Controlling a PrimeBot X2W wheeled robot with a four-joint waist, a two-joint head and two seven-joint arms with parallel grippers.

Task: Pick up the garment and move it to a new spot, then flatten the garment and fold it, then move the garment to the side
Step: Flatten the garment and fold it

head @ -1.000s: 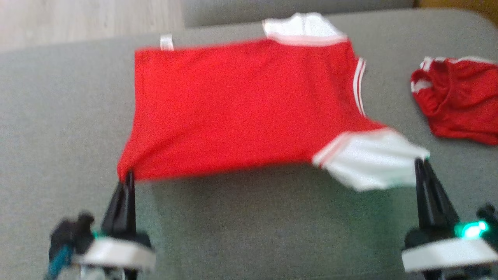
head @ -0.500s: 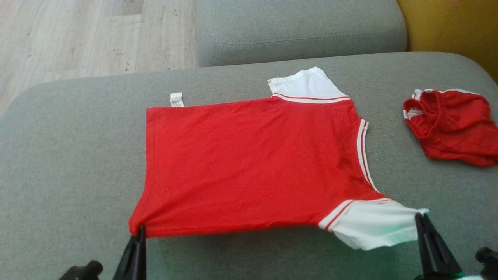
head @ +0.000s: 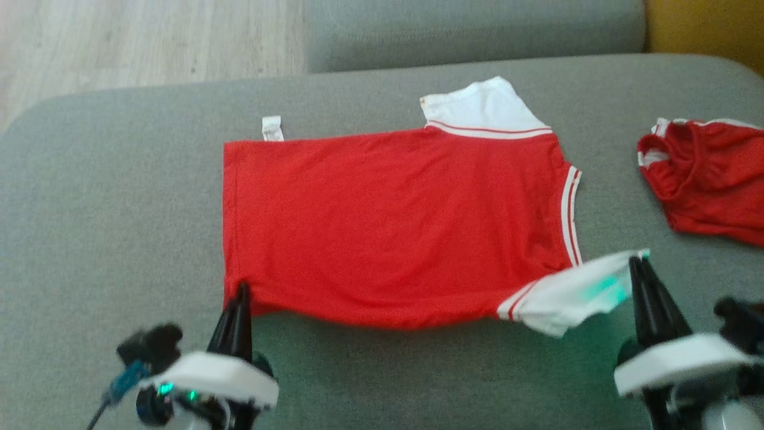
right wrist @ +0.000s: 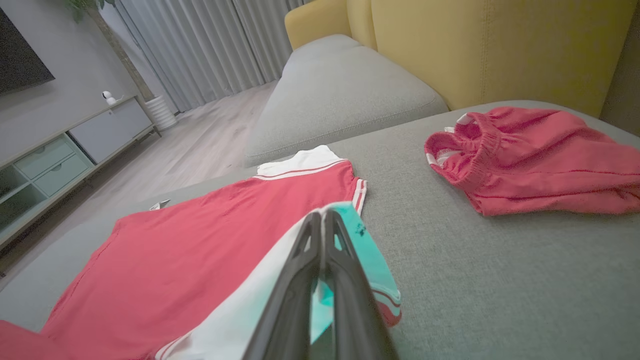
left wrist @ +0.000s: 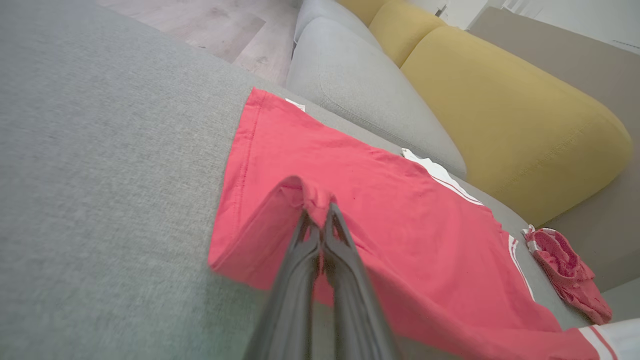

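The garment (head: 388, 221) is a red shirt with white sleeves, spread flat on the grey cushion (head: 101, 197). My left gripper (head: 242, 289) is shut on its near hem corner, lifted and folded over in the left wrist view (left wrist: 315, 200). My right gripper (head: 637, 263) is shut on the near white sleeve (head: 567, 292), raised off the cushion; the right wrist view shows the sleeve (right wrist: 280, 280) draped around the shut fingers (right wrist: 320, 220). The far sleeve (head: 477, 104) lies flat.
A crumpled pair of red shorts (head: 704, 176) lies on the cushion's right side, also seen as shorts (right wrist: 530, 155) in the right wrist view. A second grey cushion (head: 465, 30) and yellow backrest (left wrist: 500, 105) lie beyond. Wooden floor (head: 119, 42) is far left.
Both grippers still hold the near hem corner and near sleeve at the shirt's near edge. The head camera has shifted too.
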